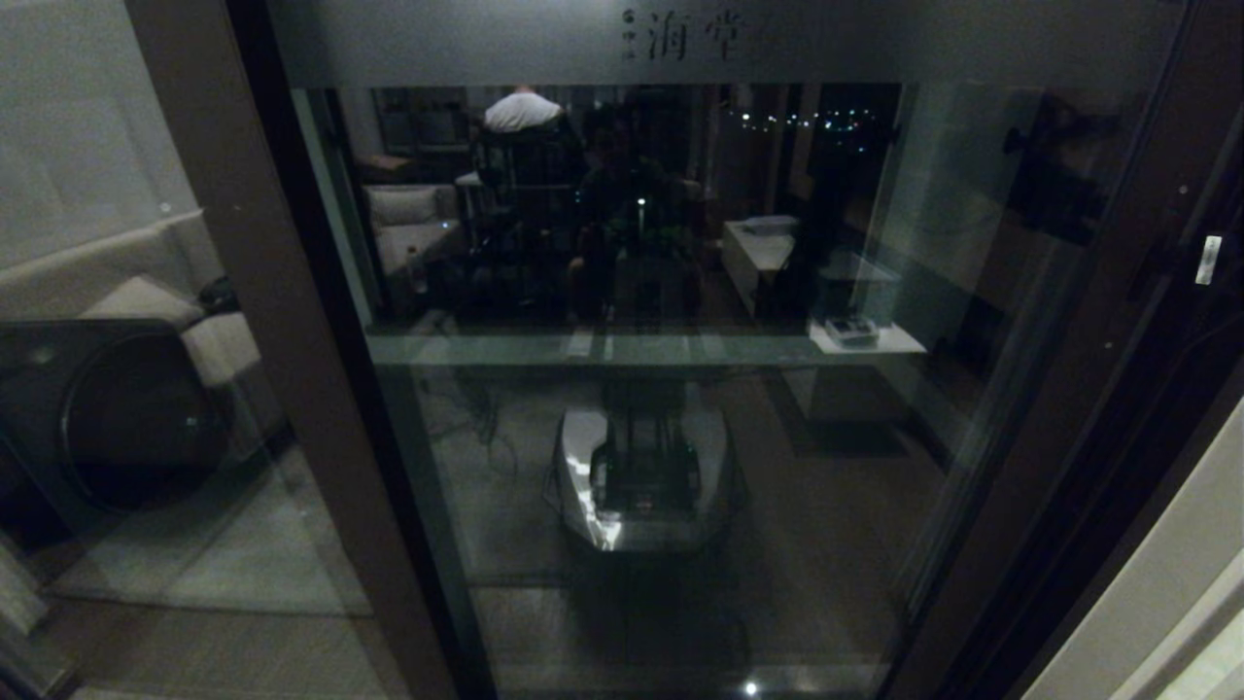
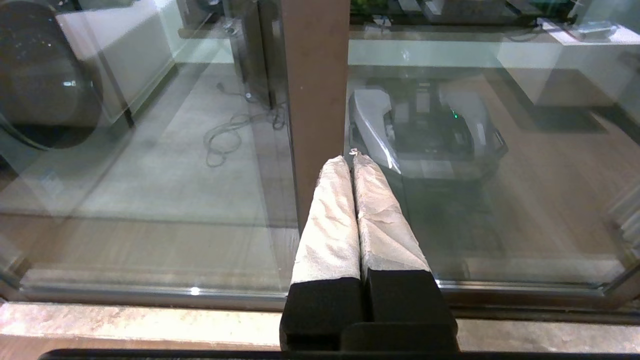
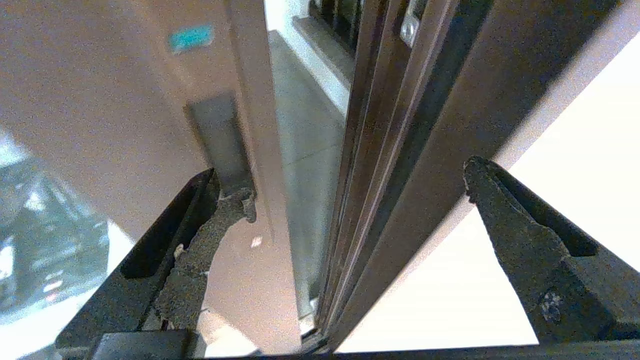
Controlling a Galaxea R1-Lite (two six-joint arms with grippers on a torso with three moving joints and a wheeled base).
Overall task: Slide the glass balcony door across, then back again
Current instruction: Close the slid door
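a: what fills the head view?
b: the glass balcony door (image 1: 680,389), dark brown frame, frosted band (image 1: 680,39) with an etched motif on top.
a: and in the glass?
b: a dim reflected room, sofa (image 1: 413,228) at left.

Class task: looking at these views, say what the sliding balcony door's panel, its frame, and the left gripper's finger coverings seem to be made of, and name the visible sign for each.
Glass balcony door: clear glass with a frosted top band; it mirrors the room and robot.
Door frame: matte brown, smooth and even, probably coated metal, though wood cannot be excluded.
Left gripper finger coverings: whitish, crinkled wrap, seemingly cloth or tape, over black bases.
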